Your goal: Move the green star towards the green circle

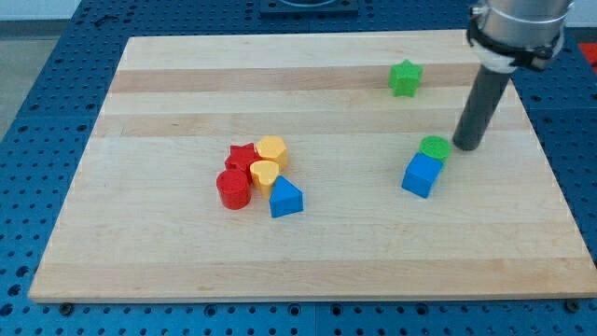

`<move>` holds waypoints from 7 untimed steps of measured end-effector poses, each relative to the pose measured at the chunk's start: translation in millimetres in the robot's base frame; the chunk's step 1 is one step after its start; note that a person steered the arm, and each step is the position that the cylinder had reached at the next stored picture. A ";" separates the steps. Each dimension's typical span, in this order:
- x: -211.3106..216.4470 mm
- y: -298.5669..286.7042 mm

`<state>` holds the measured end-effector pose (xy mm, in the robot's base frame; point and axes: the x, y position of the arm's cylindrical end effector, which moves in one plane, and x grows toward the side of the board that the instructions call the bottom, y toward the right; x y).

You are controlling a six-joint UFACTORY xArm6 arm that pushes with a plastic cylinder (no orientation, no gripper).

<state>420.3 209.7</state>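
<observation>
The green star (405, 77) lies on the wooden board at the view's upper right. The green circle (435, 147) lies below it, touching the top of a blue cube (422, 175). My rod comes down from the view's top right, and my tip (466, 145) rests on the board just right of the green circle, close to it. The tip is below and to the right of the green star, well apart from it.
A cluster sits left of the middle: a red star (242, 156), a red cylinder (233, 189), a yellow hexagon (271, 148), a yellow heart (265, 174) and a blue triangle (285, 198). The wooden board (140, 233) lies on a blue perforated table.
</observation>
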 end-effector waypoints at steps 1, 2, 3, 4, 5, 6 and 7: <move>-64.6 41.0; -123.5 36.7; -192.2 2.4; -204.8 -56.8; -188.7 -117.5; -127.1 -117.6; -108.2 -117.6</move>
<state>312.1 92.0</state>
